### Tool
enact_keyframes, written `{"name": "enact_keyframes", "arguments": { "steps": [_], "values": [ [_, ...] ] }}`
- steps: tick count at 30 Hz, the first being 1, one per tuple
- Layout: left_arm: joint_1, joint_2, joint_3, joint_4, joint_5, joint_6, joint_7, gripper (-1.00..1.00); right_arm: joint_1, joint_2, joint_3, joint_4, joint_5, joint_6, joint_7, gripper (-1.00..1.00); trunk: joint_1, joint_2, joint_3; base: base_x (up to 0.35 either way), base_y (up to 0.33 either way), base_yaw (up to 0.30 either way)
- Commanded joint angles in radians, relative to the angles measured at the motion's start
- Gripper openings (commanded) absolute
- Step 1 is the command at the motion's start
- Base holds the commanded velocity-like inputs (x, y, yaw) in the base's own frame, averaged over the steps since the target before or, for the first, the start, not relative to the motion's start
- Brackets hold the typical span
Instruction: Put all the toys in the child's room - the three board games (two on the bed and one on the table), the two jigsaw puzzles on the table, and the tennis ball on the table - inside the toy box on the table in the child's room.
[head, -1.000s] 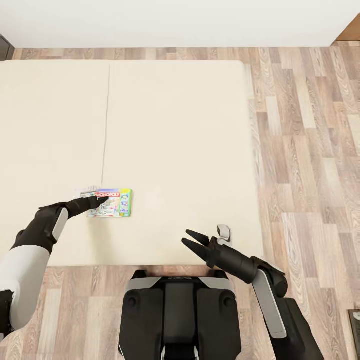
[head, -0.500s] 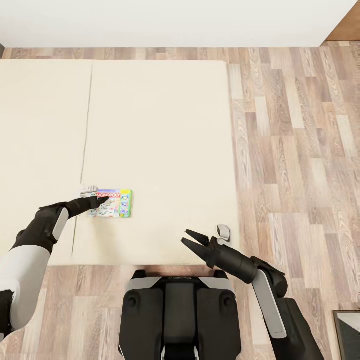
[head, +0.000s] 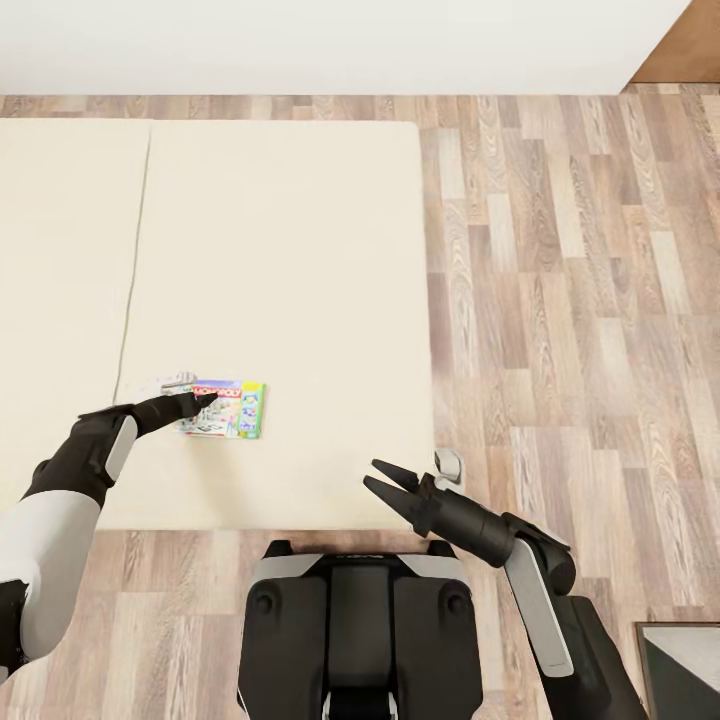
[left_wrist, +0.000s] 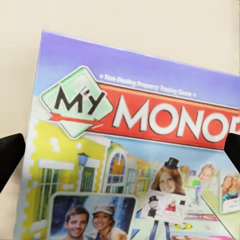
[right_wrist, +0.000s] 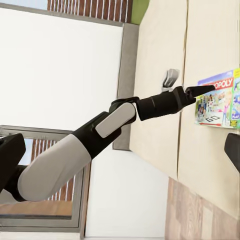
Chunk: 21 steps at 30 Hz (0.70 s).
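The board game (head: 222, 407) is held by your left gripper above the bed (head: 300, 250), near the edge closest to you and just right of the seam between the two cream mattress halves. Its long axis runs left to right across your head view, and the red logo band sits along the far edge, printed upright to you. The lid is white and green with a red "My Monopoly" logo, a purple strip, cartoon houses and photographs of faces. Your left gripper (head: 200, 402) holds the box's left end; in the left wrist view its black fingertips (left_wrist: 10, 155) stand spread, one at each side of the cover. Your right gripper (head: 385, 480) hovers over the bed's near right corner, jaws apart, holding nothing. Wood plank floor (head: 580, 300) surrounds the bed, with a white wall (head: 330, 45) beyond.
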Motion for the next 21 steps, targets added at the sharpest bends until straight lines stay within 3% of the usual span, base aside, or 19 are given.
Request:
{"name": "enact_keyframes", "arguments": {
  "steps": [1,21],
  "values": [
    [0.000,-0.001,0.003,-0.001,0.008,0.010,-0.002,1.00,0.000,0.000,0.000,0.000,-0.006,0.007,0.000,1.00,0.001,-0.002,-0.001,0.000,-0.295,0.000],
    [0.000,-0.001,0.003,-0.001,0.008,0.019,-0.002,1.00,0.000,0.000,-0.005,-0.001,-0.006,0.008,0.001,1.00,0.001,-0.002,-0.001,-0.054,-0.295,0.000]
  ]
}}
